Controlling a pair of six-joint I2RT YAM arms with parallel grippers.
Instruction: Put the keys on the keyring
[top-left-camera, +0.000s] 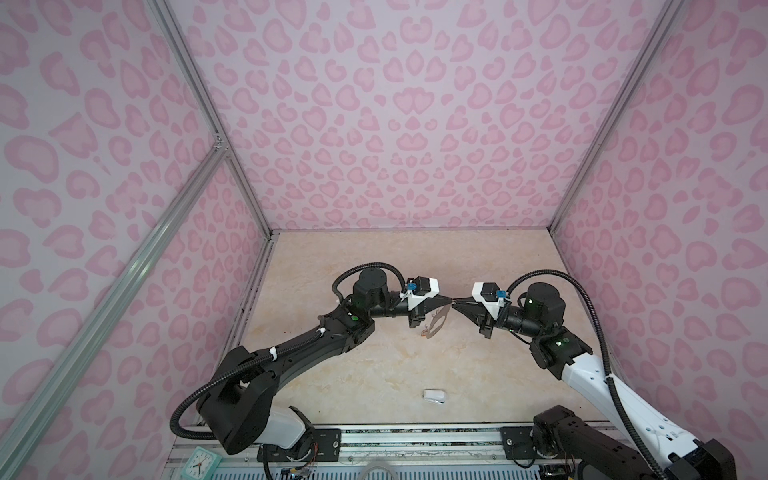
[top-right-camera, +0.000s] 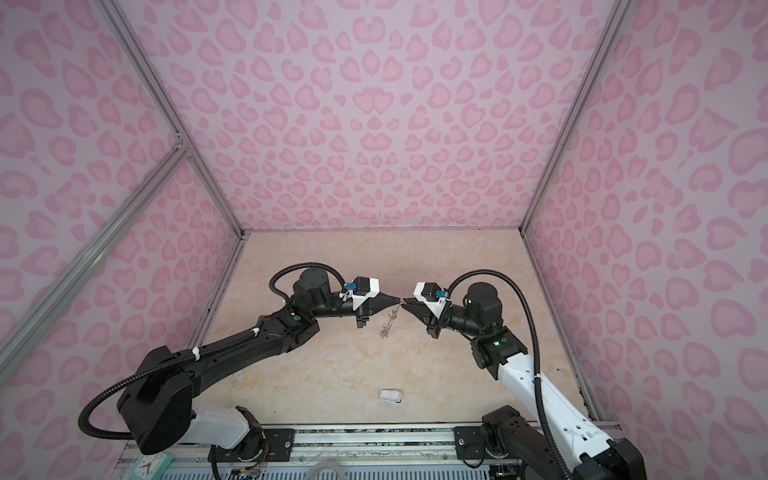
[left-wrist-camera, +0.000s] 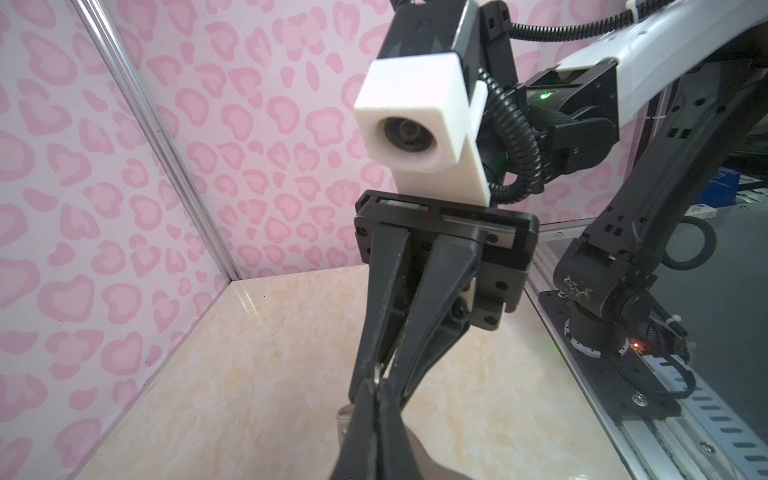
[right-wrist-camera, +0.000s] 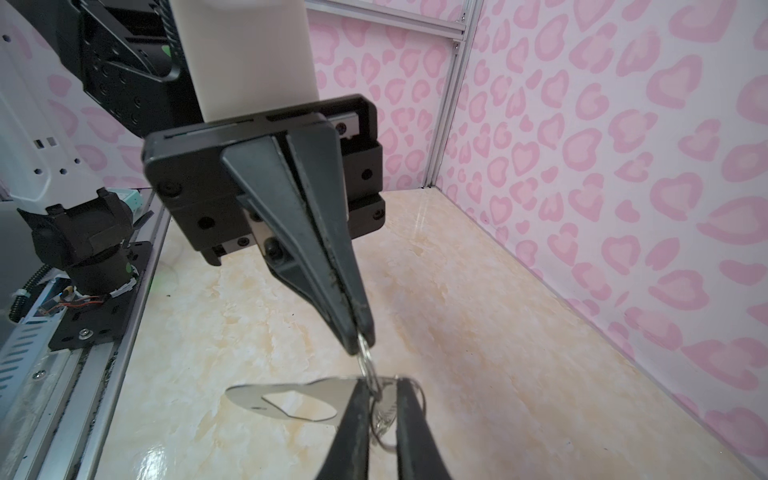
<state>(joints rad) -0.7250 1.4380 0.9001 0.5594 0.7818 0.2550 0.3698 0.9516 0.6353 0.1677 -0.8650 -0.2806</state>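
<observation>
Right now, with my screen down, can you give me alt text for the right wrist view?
The left hand, facing the camera, is shut on a wire ring of the keyring, whose flat plate with a large cut-out hangs over the marbled table. Fingers of the right hand flank the plate's ringed edge.
</observation>
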